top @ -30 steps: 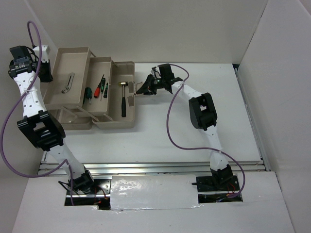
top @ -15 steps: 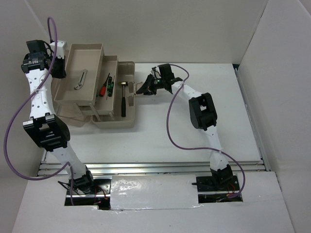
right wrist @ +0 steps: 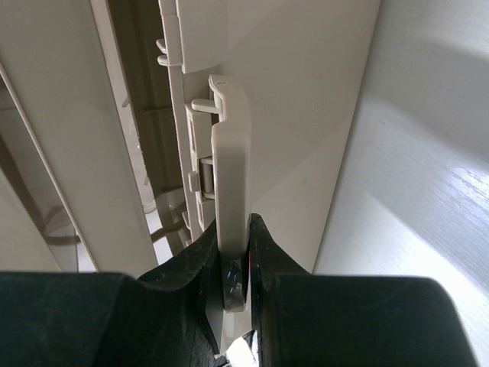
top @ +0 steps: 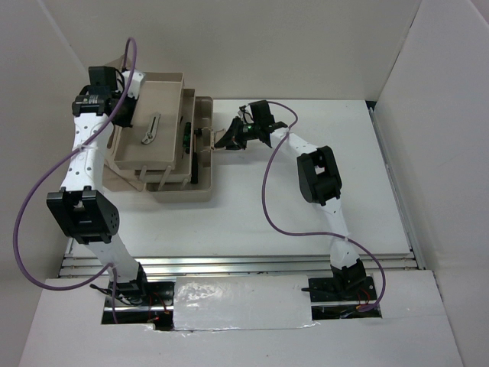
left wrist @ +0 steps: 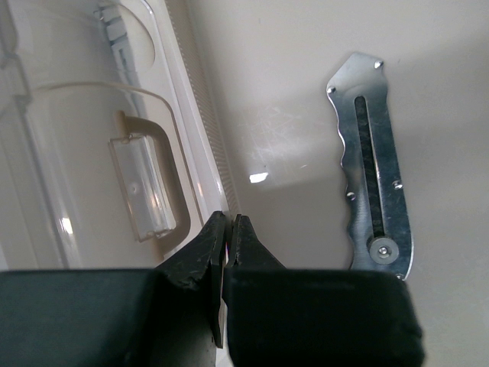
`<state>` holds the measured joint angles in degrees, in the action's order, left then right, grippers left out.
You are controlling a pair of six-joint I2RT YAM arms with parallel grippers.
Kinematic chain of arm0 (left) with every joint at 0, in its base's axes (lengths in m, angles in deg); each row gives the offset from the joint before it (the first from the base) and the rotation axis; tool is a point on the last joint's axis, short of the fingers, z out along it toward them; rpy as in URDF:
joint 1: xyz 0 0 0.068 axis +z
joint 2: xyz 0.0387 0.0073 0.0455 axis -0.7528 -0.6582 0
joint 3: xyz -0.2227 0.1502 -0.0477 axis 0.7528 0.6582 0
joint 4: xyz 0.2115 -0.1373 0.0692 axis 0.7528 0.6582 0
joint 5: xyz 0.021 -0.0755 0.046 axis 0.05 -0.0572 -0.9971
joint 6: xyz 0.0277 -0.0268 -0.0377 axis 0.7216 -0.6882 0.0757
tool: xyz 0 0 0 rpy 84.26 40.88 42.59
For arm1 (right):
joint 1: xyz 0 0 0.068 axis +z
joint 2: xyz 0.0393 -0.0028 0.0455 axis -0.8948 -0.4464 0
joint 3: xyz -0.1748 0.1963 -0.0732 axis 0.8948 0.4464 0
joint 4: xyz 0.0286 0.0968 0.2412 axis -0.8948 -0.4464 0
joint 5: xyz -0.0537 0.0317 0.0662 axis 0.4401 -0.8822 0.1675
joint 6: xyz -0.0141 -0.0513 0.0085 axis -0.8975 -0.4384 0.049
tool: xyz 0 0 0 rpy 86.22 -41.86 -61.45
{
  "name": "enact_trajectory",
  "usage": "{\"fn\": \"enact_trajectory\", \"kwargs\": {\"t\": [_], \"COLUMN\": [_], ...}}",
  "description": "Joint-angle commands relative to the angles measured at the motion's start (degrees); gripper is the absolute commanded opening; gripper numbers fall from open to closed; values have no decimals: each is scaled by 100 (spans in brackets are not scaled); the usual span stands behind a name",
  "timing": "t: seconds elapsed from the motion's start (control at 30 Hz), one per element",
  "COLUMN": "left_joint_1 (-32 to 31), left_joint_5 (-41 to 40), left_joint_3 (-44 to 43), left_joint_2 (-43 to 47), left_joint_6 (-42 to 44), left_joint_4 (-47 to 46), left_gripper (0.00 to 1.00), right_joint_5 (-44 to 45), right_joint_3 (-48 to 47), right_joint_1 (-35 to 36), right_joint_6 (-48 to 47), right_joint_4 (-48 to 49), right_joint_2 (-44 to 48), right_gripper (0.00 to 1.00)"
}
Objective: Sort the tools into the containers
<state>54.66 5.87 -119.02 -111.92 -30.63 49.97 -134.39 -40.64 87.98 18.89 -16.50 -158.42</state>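
The beige toolbox base (top: 203, 188) stands at the left with its trays stacked over it. The top tray (top: 170, 79) holds a silver metal tool (top: 150, 128), also close up in the left wrist view (left wrist: 374, 168). My left gripper (top: 124, 107) is shut on this tray's left wall (left wrist: 200, 138), jaws pinched on the rim (left wrist: 228, 223). My right gripper (top: 217, 143) is shut on the pale latch (right wrist: 229, 176) at the base's right side (right wrist: 234, 229). A green handle (top: 186, 131) and a dark handle (top: 195, 164) peek from the slit beside the trays.
The translucent lid (left wrist: 69, 153) with its pale handle (left wrist: 145, 180) lies left of and below the tray. White walls close in at the left, back and right. Purple cables loop off both arms. Bare white table (top: 321, 122) stretches right of the toolbox.
The left gripper has swung the top tray to the right over the base, covering the lower tray and most of the screwdrivers and mallet. The right arm has held still on the latch.
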Motion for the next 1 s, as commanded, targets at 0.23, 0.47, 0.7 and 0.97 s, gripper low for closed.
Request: {"fn": "enact_trajectory", "kwargs": {"t": [0.23,0.47,0.7,0.97], "left_joint_1": [-1969,-2893,-3763,-3949], "left_joint_5": [-1174,-2783,-3776,-3892], "left_joint_3": [1178,1873,2549,3068], "left_joint_2": [782,861,730,694], "left_joint_6": [753,1472,2422,2933], "left_joint_4": [-1216,-2165,-3201,-3748], "left_gripper": [0,0,0,0], "right_joint_5": [-189,-276,-618,-830], "right_joint_3": [22,233,628,1050], "right_joint_1": [223,118,-102,-269], "right_joint_6": [184,403,1018,1169], "right_joint_4": [520,704,1311,1760], "right_joint_2": [117,275,398,732], "right_gripper": [11,22,32,52]}}
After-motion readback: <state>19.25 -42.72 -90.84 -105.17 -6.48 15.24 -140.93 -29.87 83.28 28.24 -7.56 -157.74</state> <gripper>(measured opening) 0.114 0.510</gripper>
